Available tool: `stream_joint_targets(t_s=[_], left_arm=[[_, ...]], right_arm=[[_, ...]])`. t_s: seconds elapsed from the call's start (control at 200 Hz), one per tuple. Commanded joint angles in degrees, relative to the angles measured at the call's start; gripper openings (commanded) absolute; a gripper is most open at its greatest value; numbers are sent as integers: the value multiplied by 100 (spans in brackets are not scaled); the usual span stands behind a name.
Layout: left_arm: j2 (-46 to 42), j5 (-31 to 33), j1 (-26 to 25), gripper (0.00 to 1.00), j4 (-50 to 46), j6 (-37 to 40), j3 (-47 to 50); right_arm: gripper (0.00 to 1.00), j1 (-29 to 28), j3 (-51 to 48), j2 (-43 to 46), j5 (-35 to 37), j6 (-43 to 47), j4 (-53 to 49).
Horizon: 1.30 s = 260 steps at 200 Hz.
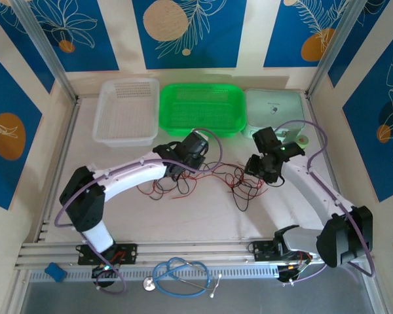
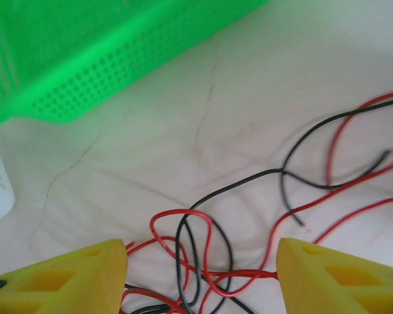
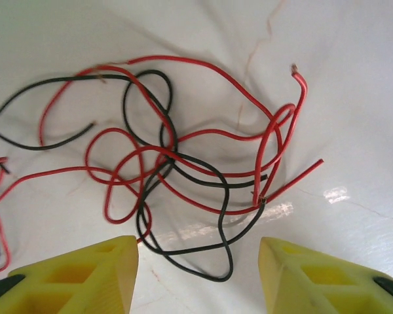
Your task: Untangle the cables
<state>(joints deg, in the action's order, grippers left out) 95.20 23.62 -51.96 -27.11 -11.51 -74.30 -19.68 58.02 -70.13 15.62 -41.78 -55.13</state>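
left fingers (image 2: 72,278) and right fingers (image 3: 85,275) both released, red/black cables (image 3: 183,170) snarled on tabletop (image 2: 249,98) between and just ahead of each pair; likely grasp-pick step, next needs one strand each, pulled apart.

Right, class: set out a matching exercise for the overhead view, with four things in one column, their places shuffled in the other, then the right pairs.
Things:
1. white basket
2. green basket
3. stethoscope
4. cables

Places:
A. near edge, at the front
B. centre, lying in a loose tangle
C. far edge, on the left
D. far edge, in the middle

Pairs: 1-C, 2-D, 3-A, 4-B
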Motion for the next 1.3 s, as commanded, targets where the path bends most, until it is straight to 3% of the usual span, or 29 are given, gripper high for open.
stream_joint_targets(t_s=[0.0, 0.305, 0.46, 0.67, 0.925, 1.296], left_arm=[[-358, -54, -122, 63, -229, 78, -209], [-1532, 352, -139, 69, -294, -185, 550], [-2063, 467, -143, 70, -284, -247, 943], [-2656, 488, -130, 71, 41, -307, 1471], [-2928, 659, -130, 73, 174, -294, 1704], [-2954, 682, -126, 73, 205, -255, 1770]], right_arm=[[51, -123, 139, 40, -337, 188, -281], [52, -1325, 344, -919, -497, -643, 990], [60, -1567, 781, -1803, -104, -822, 1402], [60, -1633, 1403, -2675, 449, -749, 1563], [43, -1662, 1759, -3199, 364, -717, 1492], [25, -1723, 1751, -3189, 399, -801, 1339]])
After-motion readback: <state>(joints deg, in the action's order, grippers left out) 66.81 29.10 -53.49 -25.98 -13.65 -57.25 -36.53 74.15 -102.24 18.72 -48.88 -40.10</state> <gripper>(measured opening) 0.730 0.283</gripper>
